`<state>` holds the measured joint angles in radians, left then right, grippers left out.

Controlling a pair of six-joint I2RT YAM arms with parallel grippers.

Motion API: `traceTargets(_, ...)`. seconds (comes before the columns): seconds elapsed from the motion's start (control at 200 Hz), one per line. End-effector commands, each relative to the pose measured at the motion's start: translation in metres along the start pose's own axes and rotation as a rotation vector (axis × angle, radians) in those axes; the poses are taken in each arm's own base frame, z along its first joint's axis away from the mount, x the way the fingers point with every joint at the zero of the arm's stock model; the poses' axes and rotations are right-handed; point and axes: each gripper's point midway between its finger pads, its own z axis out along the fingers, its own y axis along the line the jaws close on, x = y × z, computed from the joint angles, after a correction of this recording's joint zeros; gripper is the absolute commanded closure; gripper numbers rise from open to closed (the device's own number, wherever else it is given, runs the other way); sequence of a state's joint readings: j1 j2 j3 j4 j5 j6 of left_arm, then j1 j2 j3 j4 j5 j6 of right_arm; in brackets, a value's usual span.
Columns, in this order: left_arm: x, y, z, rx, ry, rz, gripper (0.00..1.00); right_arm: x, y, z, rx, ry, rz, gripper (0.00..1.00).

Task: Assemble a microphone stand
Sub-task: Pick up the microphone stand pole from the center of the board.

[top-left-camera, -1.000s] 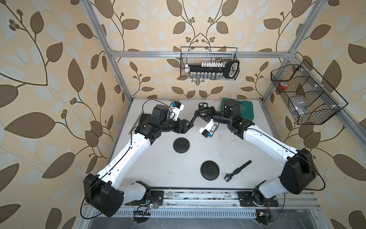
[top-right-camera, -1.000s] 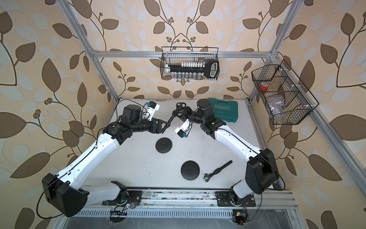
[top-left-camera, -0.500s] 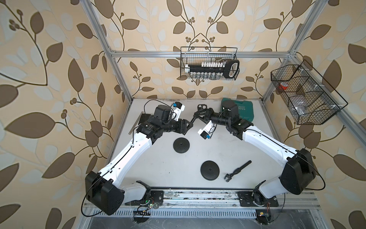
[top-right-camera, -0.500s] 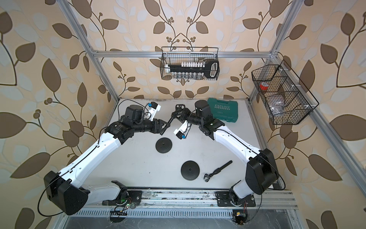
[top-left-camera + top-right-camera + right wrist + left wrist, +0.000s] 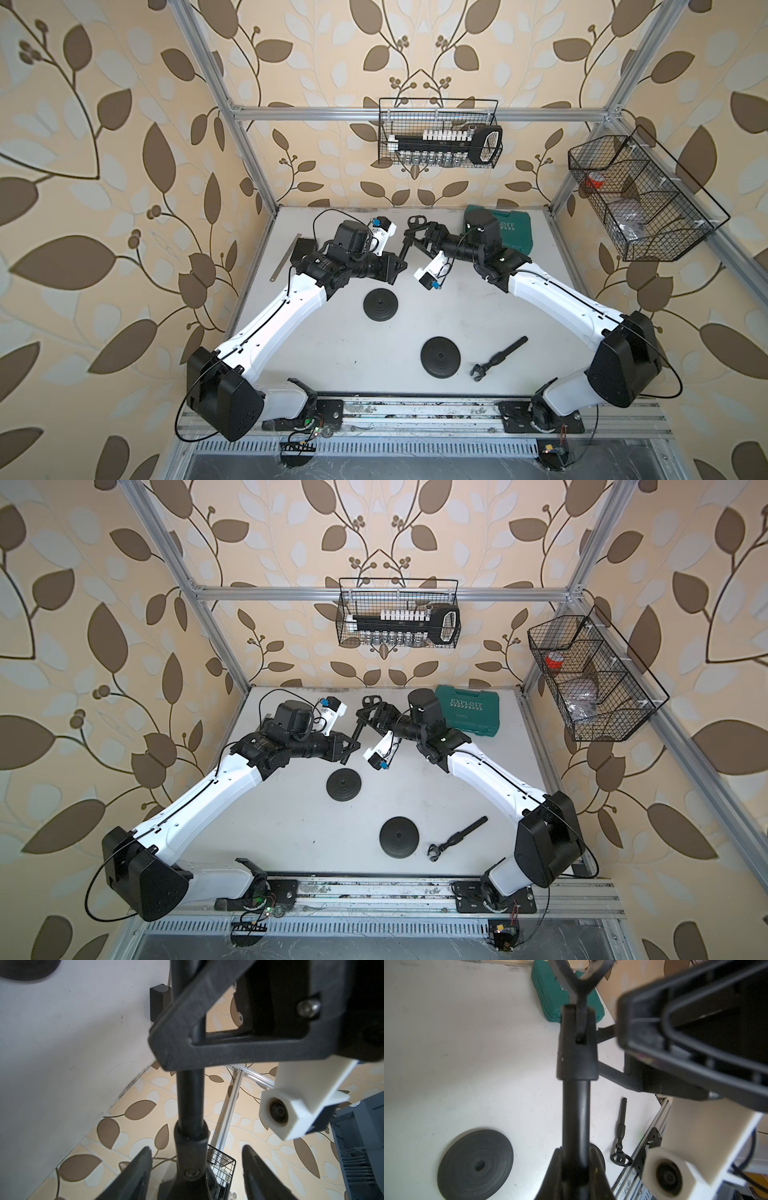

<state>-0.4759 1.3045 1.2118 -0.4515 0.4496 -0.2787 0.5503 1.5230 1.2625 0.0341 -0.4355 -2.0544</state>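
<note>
1. Main risk: the left gripper (image 5: 575, 1159) alone carries the stand pole (image 5: 576, 1109), gripped low on a smooth round tube. With the weight up top, I'd expect it to twist or slide in the fingers on any fast swing.
2. Next risk: the right gripper (image 5: 196, 1148) sits astride the swivel joint (image 5: 191, 1138). If either arm moves sideways before it backs off, a finger could hook the joint or the mic clip (image 5: 417, 219) and lever the pole out of line.
3. Seating risk: the pole is tilted. If its lower end comes down off-axis on the round base (image 5: 380, 304), it misses the centre hole and the base skids on the bare table (image 5: 332, 353).
4. Left hand: clamped tight on the pole, fingers pressed on both sides.
5. Right hand: jaws well apart, one each side of the joint. I see no contact, and it holds nothing.
6. Pole: off the table, upper centre in both top views, between the two wrists, clip end up.
7. Further out:
   - The round base lies just below the pole in frame.
   - A second base (image 5: 440, 356) and a second pole (image 5: 498, 358) lie lower centre-right.
   - A green tool case (image 5: 469, 712) sits at the table's upper right.
</note>
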Motion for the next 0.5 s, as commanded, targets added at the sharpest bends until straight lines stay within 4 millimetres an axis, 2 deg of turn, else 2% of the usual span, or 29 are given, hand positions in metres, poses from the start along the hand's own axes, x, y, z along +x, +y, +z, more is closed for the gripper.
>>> traceTargets(0.0,-0.042,-0.003,-0.006,-0.007,-0.181,0.000,1.00,0.007,-0.026,-0.014,0.031,0.047,0.173,0.25)
traceTargets(0.09,-0.063,0.005,-0.005,-0.042,-0.283,-0.021,1.00,0.004,-0.032,-0.016,0.089,0.062,0.444,0.25)
traceTargets(0.24,-0.087,0.007,-0.006,-0.057,-0.392,-0.006,1.00,-0.003,-0.018,-0.011,0.088,0.078,0.879,0.30)
traceTargets(0.45,-0.090,0.020,-0.005,-0.131,-0.440,0.086,1.00,0.014,0.011,-0.007,0.104,0.229,1.574,0.35)
traceTargets(0.5,-0.089,0.025,-0.006,-0.156,-0.446,0.105,1.00,0.012,0.018,-0.007,0.077,0.256,1.719,0.35)
